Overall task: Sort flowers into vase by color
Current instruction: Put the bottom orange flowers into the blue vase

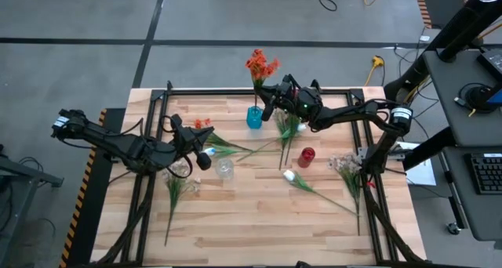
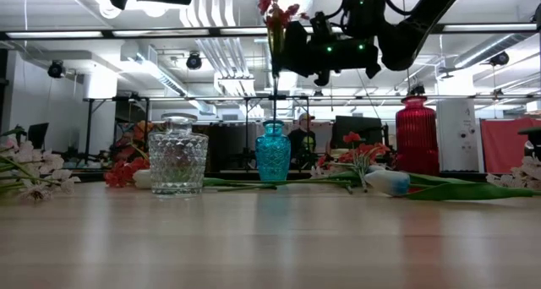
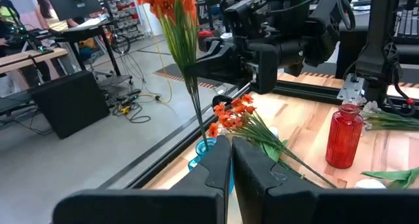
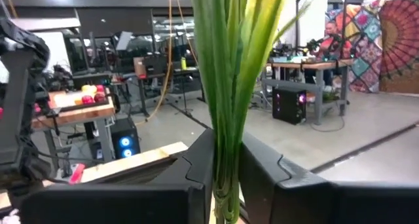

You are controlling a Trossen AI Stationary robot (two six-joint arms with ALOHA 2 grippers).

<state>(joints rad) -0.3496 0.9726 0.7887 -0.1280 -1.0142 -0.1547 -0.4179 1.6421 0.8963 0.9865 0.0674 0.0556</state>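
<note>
Setting: open workshop with concrete floor and ceiling lights behind a pale wooden tabletop (image 1: 259, 221) in a black frame.
Near items: a white tulip-like bud (image 1: 289, 175) and pale pink-white sprays (image 1: 345, 168) lie flat on the tabletop, with a clear glass vase (image 1: 225, 169) and a red vase (image 1: 306, 157) standing among them.
Left gripper (image 1: 205, 158): pressed together, empty, raised near the clear glass vase, a loose orange-red flower (image 1: 201, 124) just behind it.
Middle: more orange-red stems (image 3: 239, 116) lie on the tabletop between the blue and red vases.
Far, task item: an orange-red blossom spray (image 1: 260, 64) stands upright with its stem foot in the blue vase (image 1: 254, 117) at the far edge.
Right gripper (image 1: 271, 95): above the blue vase, its fingers (image 4: 196, 165) close on either side of the green stem bundle (image 4: 230, 86), pinching it at most lightly; blossoms above it, vase below.
Handling judgement: light, thin-stemmed, top-heavy; stems likely bend and slip.
Hold point: mid-stem below the blossoms suits best; squeezing the blooms would crush them.
Risk: a sideways pull on the stem could tip the blue vase.
</note>
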